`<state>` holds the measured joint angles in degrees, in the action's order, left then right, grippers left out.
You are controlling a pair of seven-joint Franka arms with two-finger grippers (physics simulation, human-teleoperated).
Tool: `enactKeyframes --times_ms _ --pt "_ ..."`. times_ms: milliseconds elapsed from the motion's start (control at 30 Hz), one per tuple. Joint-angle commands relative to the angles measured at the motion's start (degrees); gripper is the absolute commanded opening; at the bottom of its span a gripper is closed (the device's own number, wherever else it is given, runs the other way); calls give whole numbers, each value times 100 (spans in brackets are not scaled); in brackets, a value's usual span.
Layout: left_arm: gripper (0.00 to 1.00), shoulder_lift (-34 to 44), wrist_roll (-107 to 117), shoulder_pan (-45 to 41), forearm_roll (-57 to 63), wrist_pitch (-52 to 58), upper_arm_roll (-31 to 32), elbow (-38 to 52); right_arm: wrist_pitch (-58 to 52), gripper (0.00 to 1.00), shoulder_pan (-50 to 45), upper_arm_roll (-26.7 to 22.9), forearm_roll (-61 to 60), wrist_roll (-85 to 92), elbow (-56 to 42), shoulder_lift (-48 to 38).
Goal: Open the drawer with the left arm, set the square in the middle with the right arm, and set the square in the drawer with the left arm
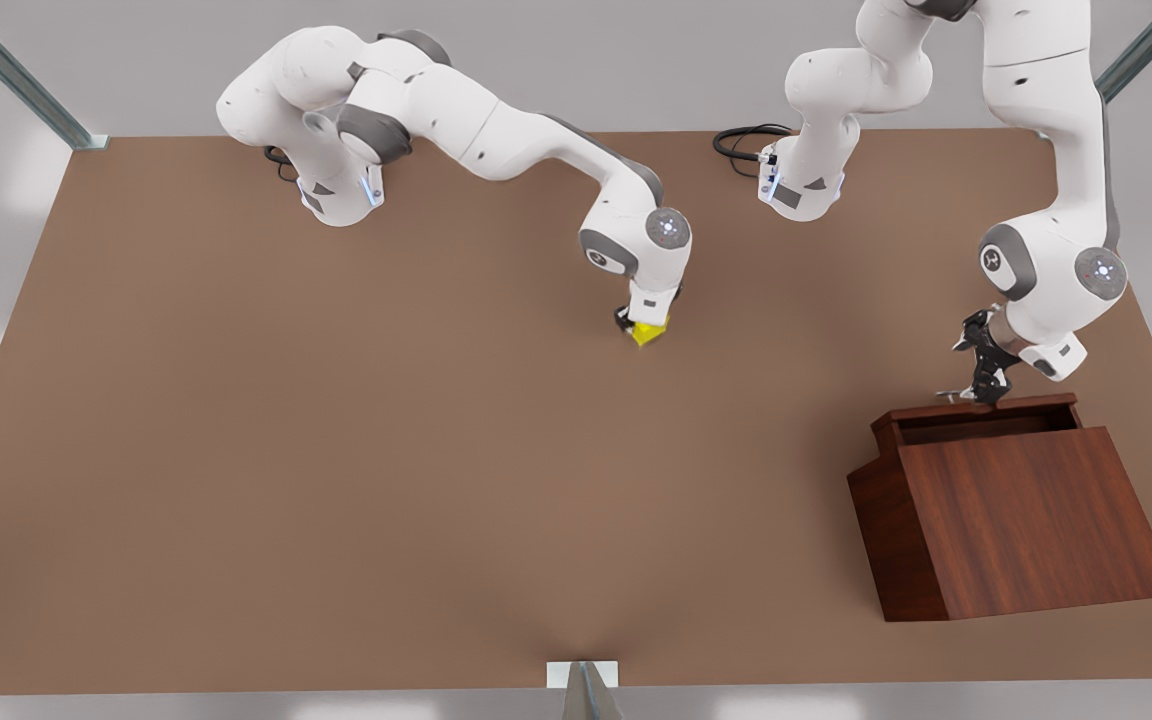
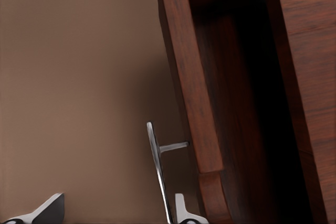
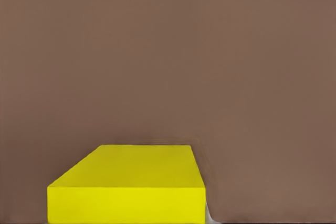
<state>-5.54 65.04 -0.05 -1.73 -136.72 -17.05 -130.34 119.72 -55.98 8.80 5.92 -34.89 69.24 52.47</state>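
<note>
The drawer stands pulled out from the top of the slant-topped cabinet at the front view's right. Its dark inside has nothing in it. My left gripper hangs at the drawer's front, open, its fingers spread on either side of the silver bar handle. The yellow square is at the middle of the brown table. My right gripper points down onto it, shut on it. The right wrist view has the square close up, just over the tabletop.
The brown table stretches wide and bare toward the front view's left and front edge. The two arm bases stand along the far edge with black cables. Metal frame posts rise at the far corners.
</note>
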Motion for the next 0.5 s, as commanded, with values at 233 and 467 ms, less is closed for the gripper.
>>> enactKeyframes --times_ms 233,467 --pt "100 18 0 -4 129 22 -44 18 -19 100 -9 16 226 -45 -86 18" --pt "100 35 0 -4 138 216 -44 18 -2057 100 2317 25 173 52 450 -2767"
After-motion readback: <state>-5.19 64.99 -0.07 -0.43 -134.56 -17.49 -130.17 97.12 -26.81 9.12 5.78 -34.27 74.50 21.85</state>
